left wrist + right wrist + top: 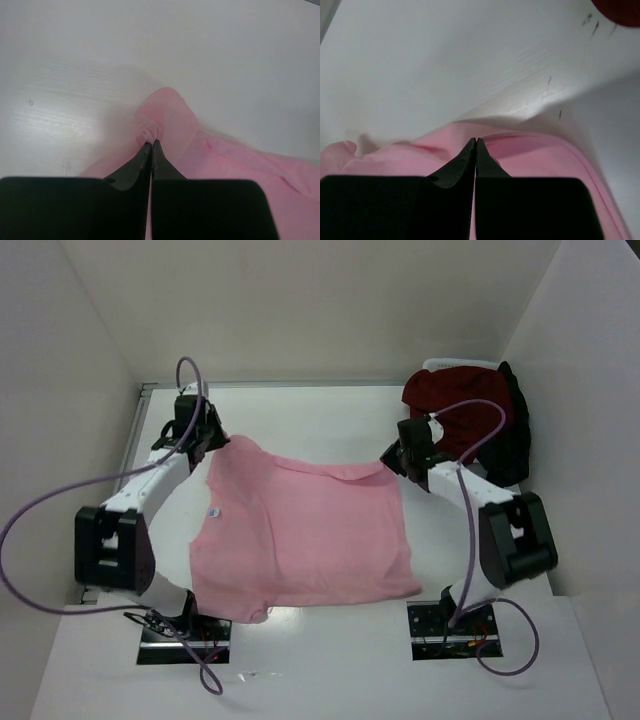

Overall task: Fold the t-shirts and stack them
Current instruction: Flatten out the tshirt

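Observation:
A light pink t-shirt (300, 530) lies spread across the table, its small white neck label (212, 511) near the left side. My left gripper (212, 445) is at the shirt's far-left corner, shut on a bunched fold of pink cloth (170, 112) that puckers at the tips (151, 141). At the far-right corner, my right gripper (392, 458) is shut on the pink edge (535, 150), its tips (476, 140) pressed together over the cloth. A dark red t-shirt (450, 405) and a black one (515, 440) lie heaped at the back right.
White walls enclose the table on the left, back and right. The heap of dark shirts sits just behind the right arm, and a corner of dark red cloth (620, 10) shows in the right wrist view. Both arm bases (185, 635) are bolted at the near edge.

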You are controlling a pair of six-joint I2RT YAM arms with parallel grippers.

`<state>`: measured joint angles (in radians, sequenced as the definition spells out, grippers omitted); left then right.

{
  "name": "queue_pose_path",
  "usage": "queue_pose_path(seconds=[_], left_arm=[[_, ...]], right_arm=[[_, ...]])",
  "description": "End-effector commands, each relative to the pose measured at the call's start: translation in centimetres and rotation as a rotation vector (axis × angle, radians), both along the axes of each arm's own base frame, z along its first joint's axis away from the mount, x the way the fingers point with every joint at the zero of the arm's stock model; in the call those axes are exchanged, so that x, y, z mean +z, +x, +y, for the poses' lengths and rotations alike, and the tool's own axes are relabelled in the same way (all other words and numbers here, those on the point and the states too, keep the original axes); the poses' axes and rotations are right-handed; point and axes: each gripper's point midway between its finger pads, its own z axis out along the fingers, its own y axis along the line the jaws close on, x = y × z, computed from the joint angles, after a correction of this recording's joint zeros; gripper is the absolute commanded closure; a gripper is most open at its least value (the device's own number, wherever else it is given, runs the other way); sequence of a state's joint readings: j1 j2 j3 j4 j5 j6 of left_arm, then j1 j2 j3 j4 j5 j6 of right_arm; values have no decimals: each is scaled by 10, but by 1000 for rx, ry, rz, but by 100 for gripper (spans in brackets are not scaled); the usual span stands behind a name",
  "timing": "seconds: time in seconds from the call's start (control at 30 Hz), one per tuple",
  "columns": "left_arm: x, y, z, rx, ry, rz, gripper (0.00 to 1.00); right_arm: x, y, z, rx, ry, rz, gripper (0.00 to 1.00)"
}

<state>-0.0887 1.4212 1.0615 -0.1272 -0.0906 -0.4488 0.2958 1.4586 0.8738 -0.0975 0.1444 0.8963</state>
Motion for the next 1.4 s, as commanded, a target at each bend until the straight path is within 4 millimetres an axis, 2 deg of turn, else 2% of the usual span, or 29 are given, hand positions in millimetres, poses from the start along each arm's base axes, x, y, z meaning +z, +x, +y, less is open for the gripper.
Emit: queue_pose_path(seconds=[0.0,0.07,0.1,0.13,0.17,0.2,0.23,0.3,0.33,0.37,0.4,0.43,0.47,0.53,0.57,0.63,0.67,0.7,0.77,0.83,0.93,1.0,1.03,1.07,1.1,1.13,1.17,1.27,1.37], left_arm=[[8,60,10,64,11,-72,100],[-4,80,10,51,-16,-53,100],[-31,91,12,50,-18,0,100],[-24,105,9,42,-24,-21,100],[-31,112,6,31,-30,-10,100],[-55,118,7,26,-20,32,100],[-58,125,6,26,-20,29,100],[-65,145,6,12,-36,26,100],[-68,150,12,16,-42,32,100],[-68,156,16,12,-68,30,100],[-83,161,18,3,-81,52,92],[-76,169,21,-7,-94,31,83],[-86,172,30,8,-115,46,72],[-89,177,26,-30,-144,35,55],[-87,183,33,-23,-160,25,44],[-87,185,33,-49,-184,22,36],[-92,185,37,-48,-191,31,30],[-85,188,36,-62,-186,15,21],[-78,190,37,-89,-192,0,11],[-78,190,37,-126,-195,-5,5],[-69,186,30,-179,-194,-19,3],[-73,183,27,-204,-200,-11,3],[-72,180,30,-204,-205,-11,3],[-72,180,29,-220,-203,-13,3],[-81,175,28,-225,-197,6,3],[-85,173,28,-224,-199,15,3],[-81,173,28,-225,-197,3,3],[-88,172,26,-234,-205,12,5],[-94,170,23,-260,-212,19,6]], right_arm=[[29,61,-6,-61,-23,-117,100],[18,74,-11,-70,-56,-92,100],[6,85,-15,-73,-77,-61,96],[-1,89,-14,-67,-87,-51,93],[-6,94,-17,-70,-85,-41,91],[-17,106,-20,-76,-82,-22,91],[-23,111,-21,-72,-74,-11,86],[-22,128,-22,-62,-46,-11,84],[-42,131,-19,-41,-51,23,81],[-47,135,-21,-35,-53,37,79],[-39,147,-16,-14,-44,19,77],[-55,149,-13,-3,-41,51,73],[-58,152,-15,19,-49,56,55],[-50,164,-7,41,-27,33,43],[-52,166,-7,41,-27,33,36],[-47,169,-7,46,-32,20,31],[-37,173,-9,41,-44,-3,29],[-35,173,-9,48,-53,-2,26],[-22,177,-15,31,-58,-12,25],[-15,172,-17,40,-70,-1,25],[7,161,-14,68,-58,-25,25],[5,146,-18,61,-66,-4,25],[22,142,-19,60,-63,-32,25],[17,132,-20,67,-73,-19,25],[16,125,-22,68,-74,-8,25],[26,119,-23,67,-73,-18,25],[17,109,-24,74,-83,5,27],[8,88,-26,82,-80,30,32],[-6,76,-22,104,-54,58,33]])
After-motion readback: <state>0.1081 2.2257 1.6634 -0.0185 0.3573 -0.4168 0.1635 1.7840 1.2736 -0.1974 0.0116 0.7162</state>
